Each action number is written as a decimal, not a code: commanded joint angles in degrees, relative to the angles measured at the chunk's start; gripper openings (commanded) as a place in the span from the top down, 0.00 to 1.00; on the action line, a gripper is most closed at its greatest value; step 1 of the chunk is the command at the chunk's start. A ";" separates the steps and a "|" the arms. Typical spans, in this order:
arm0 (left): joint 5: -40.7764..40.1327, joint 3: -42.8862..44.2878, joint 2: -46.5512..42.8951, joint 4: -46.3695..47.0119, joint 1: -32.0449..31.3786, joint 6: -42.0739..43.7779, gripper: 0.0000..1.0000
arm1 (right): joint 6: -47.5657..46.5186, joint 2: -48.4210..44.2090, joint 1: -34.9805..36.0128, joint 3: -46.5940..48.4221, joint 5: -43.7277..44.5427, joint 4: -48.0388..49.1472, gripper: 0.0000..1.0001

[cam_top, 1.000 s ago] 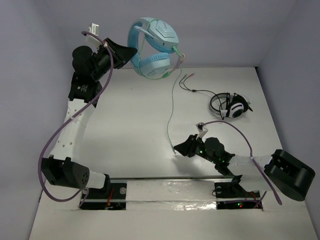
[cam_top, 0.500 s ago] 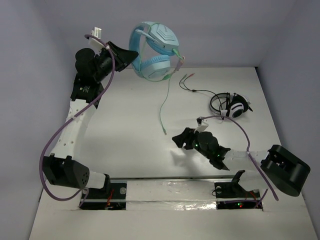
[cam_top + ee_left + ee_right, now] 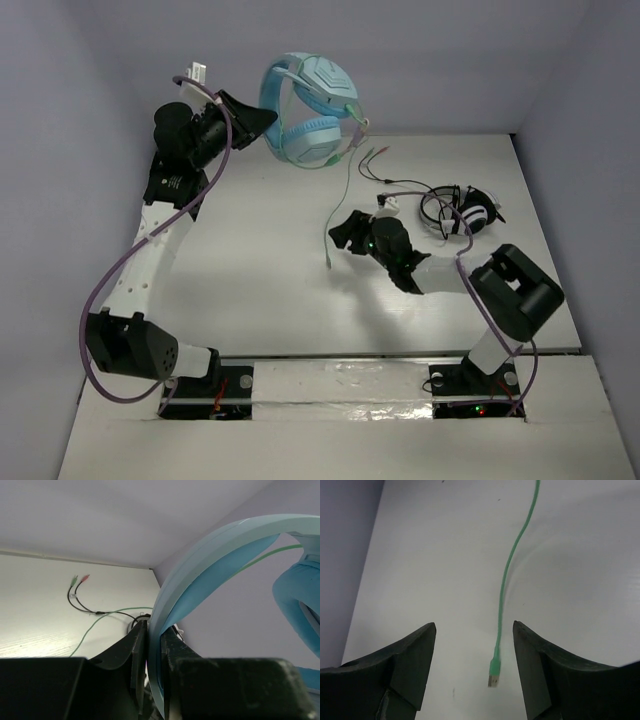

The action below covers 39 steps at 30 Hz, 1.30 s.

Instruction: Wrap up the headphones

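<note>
Top external: your left gripper [image 3: 266,115], raised high, clamps the headphones [image 3: 320,75]; right wrist alone shows your right gripper [image 3: 472,626] spread, flanking the plug [image 3: 493,680].

The headphones [image 3: 310,110] hang above the table [image 3: 260,280], their cable [image 3: 345,190] trailing down left of a smaller headset [image 3: 470,212].

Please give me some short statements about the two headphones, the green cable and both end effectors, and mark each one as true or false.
1. The left end effector is shut on the headband of the light-blue headphones. True.
2. The right end effector grips the green cable. False: its jaws stand open, and the cable's plug end shows between the fingers, untouched.
3. The black-and-white headphones lie on the table. True.
4. The light-blue headphones rest flat on the table. False: they are held up off it.
</note>
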 commanded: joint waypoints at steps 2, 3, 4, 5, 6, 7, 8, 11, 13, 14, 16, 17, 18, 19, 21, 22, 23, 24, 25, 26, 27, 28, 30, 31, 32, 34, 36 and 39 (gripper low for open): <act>1.44 -0.69 -5.42 5.95 0.29 -1.70 1.00 | -0.27 8.40 -1.33 12.41 -2.84 -3.71 0.32; 1.44 -1.22 -5.68 6.39 0.29 -1.70 1.00 | -0.18 9.54 -1.33 14.08 -2.93 -4.85 0.33; 1.52 -1.83 -5.94 6.39 0.29 -1.70 1.00 | 0.60 10.77 -1.33 15.49 -2.50 -6.78 0.34; 1.70 -2.27 -6.38 6.48 0.29 -1.79 1.00 | 1.13 12.87 -1.33 16.81 -2.14 -7.76 0.34; 1.79 -2.63 -6.56 6.74 0.29 -1.96 1.00 | 1.66 13.94 -1.33 19.35 -1.62 -8.72 0.34; 2.05 -3.33 -6.82 6.92 0.29 -2.14 1.00 | 2.80 14.99 -1.33 20.59 -0.31 -10.82 0.35; 2.49 -3.77 -7.00 7.09 0.29 -2.31 1.00 | 3.15 16.05 -1.33 21.99 -0.12 -12.23 0.37; 2.49 -5.61 -8.49 7.71 0.29 -2.32 1.00 | 5.00 20.09 -1.33 26.92 1.11 -17.25 0.42; 2.32 -6.75 -9.72 7.54 0.29 -1.88 1.00 | 7.54 20.72 -1.33 26.93 2.59 -17.87 0.45; 2.23 -7.02 -10.42 7.45 0.29 -1.79 1.00 | 8.16 20.72 -1.33 27.11 3.39 -18.57 0.47; 2.31 -7.90 -10.96 7.54 0.29 -1.88 1.00 | 8.52 21.68 -1.33 27.98 4.10 -21.28 0.48; 2.66 -8.08 -11.57 7.71 0.29 -2.05 1.00 | 8.35 22.21 -1.33 29.73 4.36 -22.43 0.48; 2.93 -8.34 -11.83 7.89 0.29 -2.22 1.00 | 8.17 22.65 -1.33 30.35 4.10 -22.79 0.48; 2.93 -8.78 -12.18 7.97 0.29 -2.23 1.00 | 7.91 23.43 -1.33 30.88 3.93 -23.49 0.48; 2.93 -9.31 -13.23 7.97 0.29 -2.14 1.00 | 7.99 23.97 -1.33 32.90 4.19 -24.81 0.51; 3.02 -9.66 -13.59 7.97 0.29 -2.14 1.00 | 8.17 24.58 -1.33 33.52 4.10 -25.95 0.54; 3.02 -9.75 -13.77 7.97 0.29 -2.14 1.00 | 8.25 25.11 -1.33 34.31 3.84 -26.83 0.54; 3.11 -9.75 -14.03 7.97 0.29 -2.14 1.00 | 8.52 25.55 -1.33 36.05 3.75 -28.40 0.54; 3.37 -9.66 -14.12 7.80 0.29 -2.14 1.00 | 8.69 25.90 -1.33 36.68 3.83 -28.94 0.57; 3.54 -9.57 -14.12 7.63 0.29 -2.05 1.00 | 8.87 26.42 -1.33 37.12 3.66 -29.56 0.59; 3.55 -9.49 -14.38 7.54 0.29 -2.05 1.00 | 8.87 26.78 -1.33 37.91 3.49 -30.43 0.59; 3.46 -9.75 -14.73 7.62 0.29 -2.22 1.00 | 9.05 27.22 -1.33 39.83 3.83 -33.05 0.59; 3.46 -10.27 -15.70 8.32 0.29 -2.66 1.00 | 9.40 27.92 -1.33 40.81 3.92 -34.13 0.59; 3.46 -10.62 -16.05 8.41 0.29 -2.93 1.00 | 9.83 27.92 -1.33 41.34 3.66 -35.09 0.59; 3.46 -10.71 -16.40 8.50 0.29 -2.93 1.00 | 9.92 28.10 -1.33 41.69 3.49 -35.45 0.59; 3.54 -11.15 -17.20 8.68 0.29 -3.02 1.00 | 9.75 28.71 -1.33 42.48 3.66 -37.20 0.59; 3.90 -11.33 -17.72 9.12 0.29 -3.28 1.00 | 9.57 29.24 -1.33 44.07 4.01 -37.47 0.69; 3.64 -11.24 -17.38 8.33 0.29 -2.49 1.00 | 9.49 28.02 -1.33 41.09 4.36 -35.11 0.95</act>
